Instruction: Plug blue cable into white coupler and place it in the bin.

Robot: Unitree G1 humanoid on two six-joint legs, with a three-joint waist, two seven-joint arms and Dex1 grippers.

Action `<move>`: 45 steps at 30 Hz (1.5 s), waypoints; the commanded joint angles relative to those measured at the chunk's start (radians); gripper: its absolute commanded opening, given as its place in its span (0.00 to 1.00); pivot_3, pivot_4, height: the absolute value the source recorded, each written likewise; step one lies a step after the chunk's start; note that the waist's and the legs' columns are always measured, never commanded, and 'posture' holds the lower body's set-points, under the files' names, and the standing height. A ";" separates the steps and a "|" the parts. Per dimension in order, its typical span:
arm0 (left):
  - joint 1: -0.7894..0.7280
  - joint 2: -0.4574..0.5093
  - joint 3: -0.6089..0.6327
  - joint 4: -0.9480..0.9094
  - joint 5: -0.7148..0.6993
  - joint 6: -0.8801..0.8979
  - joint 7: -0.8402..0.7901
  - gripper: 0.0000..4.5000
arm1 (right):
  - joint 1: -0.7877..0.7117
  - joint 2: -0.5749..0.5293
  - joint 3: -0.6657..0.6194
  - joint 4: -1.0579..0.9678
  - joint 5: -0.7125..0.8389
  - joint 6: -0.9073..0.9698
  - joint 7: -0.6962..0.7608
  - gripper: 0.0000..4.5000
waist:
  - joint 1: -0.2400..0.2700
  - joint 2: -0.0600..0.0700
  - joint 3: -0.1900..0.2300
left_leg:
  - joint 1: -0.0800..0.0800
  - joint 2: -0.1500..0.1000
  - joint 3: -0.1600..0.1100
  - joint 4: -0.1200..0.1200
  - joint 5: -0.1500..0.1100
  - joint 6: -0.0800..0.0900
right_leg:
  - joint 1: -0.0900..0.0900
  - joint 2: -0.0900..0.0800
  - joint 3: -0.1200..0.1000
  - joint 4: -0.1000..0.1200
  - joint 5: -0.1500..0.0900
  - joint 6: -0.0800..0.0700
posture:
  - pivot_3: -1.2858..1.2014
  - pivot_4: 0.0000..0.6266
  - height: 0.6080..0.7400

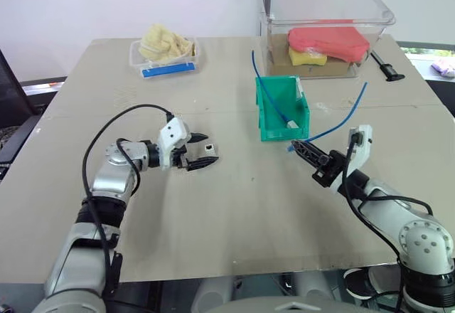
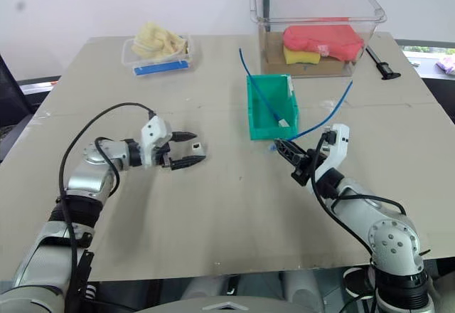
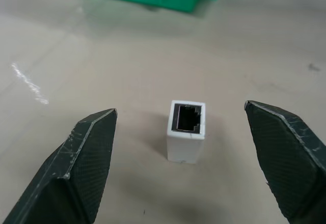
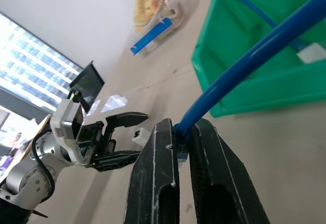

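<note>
The white coupler (image 3: 187, 131) stands on the table with its dark socket facing my left wrist camera. My left gripper (image 1: 211, 149) is open around it, one finger on each side and neither touching. On the right, my right gripper (image 1: 294, 144) is shut on the blue cable (image 1: 341, 122) near its end, just in front of the green bin (image 1: 269, 129). The cable arcs up and away to the right behind the gripper. A second blue cable (image 1: 264, 85) with a white piece at its end lies inside the bin.
A large clear tub (image 1: 327, 7) holding red and yellow items stands behind the bin. A shallow clear tray (image 1: 165, 60) with a blue strip sits at the back left. A black tool (image 1: 386, 67) lies at the far right.
</note>
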 commanded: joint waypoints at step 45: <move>-0.051 -0.214 -0.290 -0.239 0.206 0.021 -0.008 0.07 | -0.442 -0.255 0.472 0.359 -0.988 -0.232 1.001 0.00 | 0.004 -0.001 0.000 | -0.001 -0.002 -0.001 0.002 0.000 0.000 | 0.001 -0.001 -0.002 0.000 0.000 0.000 | 0.52 0.24 1.00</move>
